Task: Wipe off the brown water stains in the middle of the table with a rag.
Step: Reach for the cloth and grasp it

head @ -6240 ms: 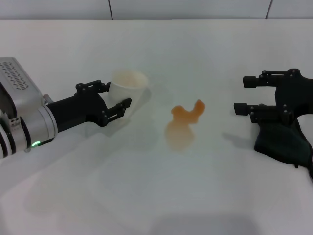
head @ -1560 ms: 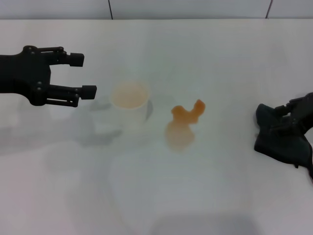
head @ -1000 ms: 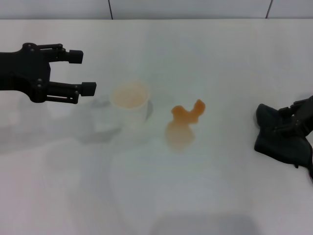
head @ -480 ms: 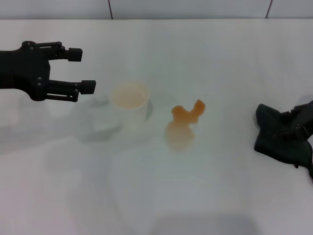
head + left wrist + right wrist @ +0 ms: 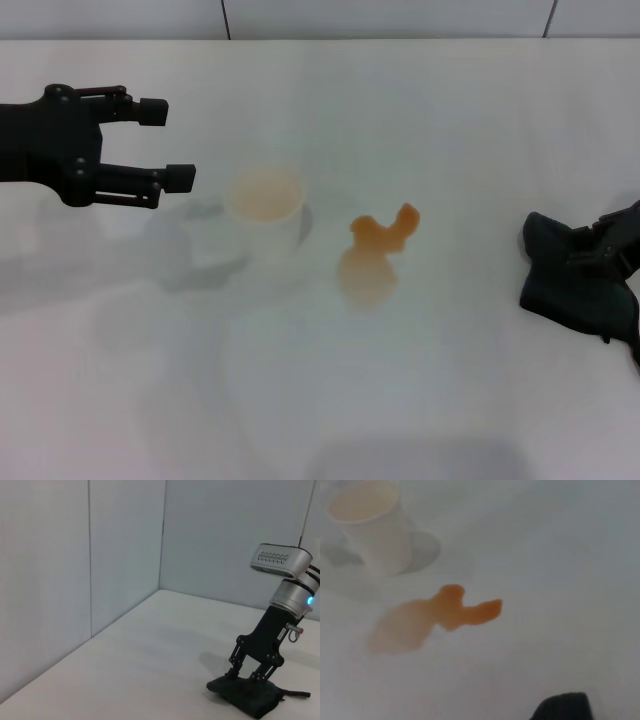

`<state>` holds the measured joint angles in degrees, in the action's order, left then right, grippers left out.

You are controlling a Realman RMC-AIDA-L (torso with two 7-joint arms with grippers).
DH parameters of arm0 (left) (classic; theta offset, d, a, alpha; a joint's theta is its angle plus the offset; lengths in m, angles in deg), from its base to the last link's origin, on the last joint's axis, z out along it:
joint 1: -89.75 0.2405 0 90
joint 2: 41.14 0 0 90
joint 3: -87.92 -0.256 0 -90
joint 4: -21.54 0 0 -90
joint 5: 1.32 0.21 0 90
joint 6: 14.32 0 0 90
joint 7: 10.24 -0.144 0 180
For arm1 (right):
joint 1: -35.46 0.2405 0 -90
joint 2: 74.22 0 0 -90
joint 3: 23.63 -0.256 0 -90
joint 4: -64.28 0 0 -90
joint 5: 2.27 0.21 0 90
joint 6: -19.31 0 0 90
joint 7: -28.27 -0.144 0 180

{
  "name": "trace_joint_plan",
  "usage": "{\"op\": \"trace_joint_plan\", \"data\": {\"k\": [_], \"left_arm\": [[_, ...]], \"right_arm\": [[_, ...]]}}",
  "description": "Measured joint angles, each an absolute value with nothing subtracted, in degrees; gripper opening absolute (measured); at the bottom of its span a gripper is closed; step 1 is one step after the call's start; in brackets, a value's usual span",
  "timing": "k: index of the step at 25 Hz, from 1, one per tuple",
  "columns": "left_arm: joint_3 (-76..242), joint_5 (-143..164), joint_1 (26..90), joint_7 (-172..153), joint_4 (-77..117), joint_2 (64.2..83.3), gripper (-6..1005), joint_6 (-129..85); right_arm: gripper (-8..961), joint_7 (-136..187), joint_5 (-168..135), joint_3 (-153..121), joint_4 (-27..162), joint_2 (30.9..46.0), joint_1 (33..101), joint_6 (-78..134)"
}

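The brown water stains (image 5: 375, 250) lie in the middle of the white table (image 5: 450, 130); they also show in the right wrist view (image 5: 435, 617). The black rag (image 5: 575, 290) lies lumpy at the right edge, its thin tail trailing off. My right gripper (image 5: 602, 244) is down on top of the rag. The left wrist view shows my right gripper's fingers (image 5: 235, 672) spread apart, with their tips pressed into the rag (image 5: 245, 696). My left gripper (image 5: 168, 144) is open and empty, raised at the far left.
A white paper cup (image 5: 265, 205) with a tan inside stands upright just left of the stains, between them and my left gripper; it also shows in the right wrist view (image 5: 370, 525). Grey wall panels stand behind the table.
My left gripper has let go of the cup and drawn back up to the left. My right gripper has come down onto the rag.
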<state>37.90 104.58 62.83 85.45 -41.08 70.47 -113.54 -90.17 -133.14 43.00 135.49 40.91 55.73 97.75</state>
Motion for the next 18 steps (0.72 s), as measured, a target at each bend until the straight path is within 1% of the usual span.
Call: {"op": "trace_joint_plan", "data": {"k": [5,18], "left_arm": [[37.91,104.58,62.85,85.32,-41.12,70.47,878,-113.51],[37.8,104.58,62.83,84.74,-41.04,70.47,878,-113.0]], "right_arm": [[450,-90.17,-133.12,43.15,135.19,40.91,55.67,97.45],[438,-90.33,-133.03,43.23,134.86,40.91,55.75,97.55]]}}
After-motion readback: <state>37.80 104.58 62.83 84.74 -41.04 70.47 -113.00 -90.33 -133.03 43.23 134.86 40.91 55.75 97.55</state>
